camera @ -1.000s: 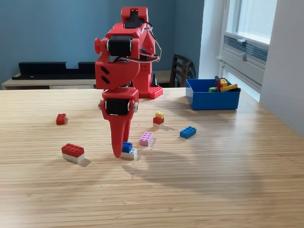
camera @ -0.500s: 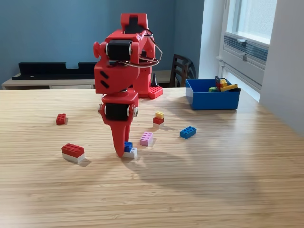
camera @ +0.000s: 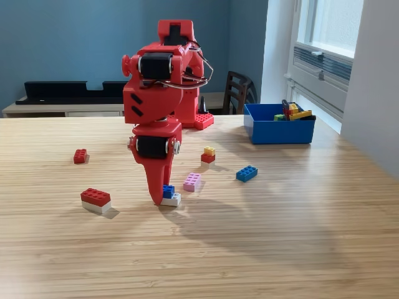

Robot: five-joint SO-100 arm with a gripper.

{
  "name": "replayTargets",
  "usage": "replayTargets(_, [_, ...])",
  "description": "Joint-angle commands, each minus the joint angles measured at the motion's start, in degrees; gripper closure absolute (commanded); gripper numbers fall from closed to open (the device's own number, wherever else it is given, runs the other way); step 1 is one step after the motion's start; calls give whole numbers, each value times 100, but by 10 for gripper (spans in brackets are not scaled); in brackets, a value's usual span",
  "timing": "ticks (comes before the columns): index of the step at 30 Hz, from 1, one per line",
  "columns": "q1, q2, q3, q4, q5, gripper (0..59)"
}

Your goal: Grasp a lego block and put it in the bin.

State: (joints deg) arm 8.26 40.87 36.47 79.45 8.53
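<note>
My red gripper [camera: 158, 198] points straight down at the table, its tip right against a small blue-on-white lego block [camera: 169, 195]. The fingers are seen edge-on as one red wedge, so I cannot tell whether they are open or closed on the block. The block's left side is hidden behind the tip. The blue bin [camera: 278, 131] stands at the far right of the exterior view and holds several coloured blocks. Loose on the table are a pink block [camera: 192, 182], a blue block [camera: 246, 173], a yellow-on-red block [camera: 208, 155], a red-on-white block [camera: 95, 200] and a red block [camera: 80, 156].
The arm's red base [camera: 187, 112] stands at the back of the wooden table [camera: 280, 237]. A dark chair [camera: 237, 92] is behind it. A white wall [camera: 377, 81] and window sill run along the exterior view's right.
The arm has shifted slightly back and down, with the gripper tip staying at the blue-on-white block. The block seems to have moved very little.
</note>
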Motion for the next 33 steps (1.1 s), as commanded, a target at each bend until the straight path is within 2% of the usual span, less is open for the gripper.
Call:
replayTargets(1, [18, 229, -237, 132, 9, 586])
replayTargets(6, [18, 246, 105, 167, -44, 586])
replayTargets(11, [79, 431, -466, 782, -44, 586])
replayTargets(22, [-492, 3155, 1283, 773, -132, 586])
replayTargets(29, [-1723, 4447, 2487, 773, 9, 586])
replayTargets(33, [-2602, 4992, 2856, 773, 141, 586])
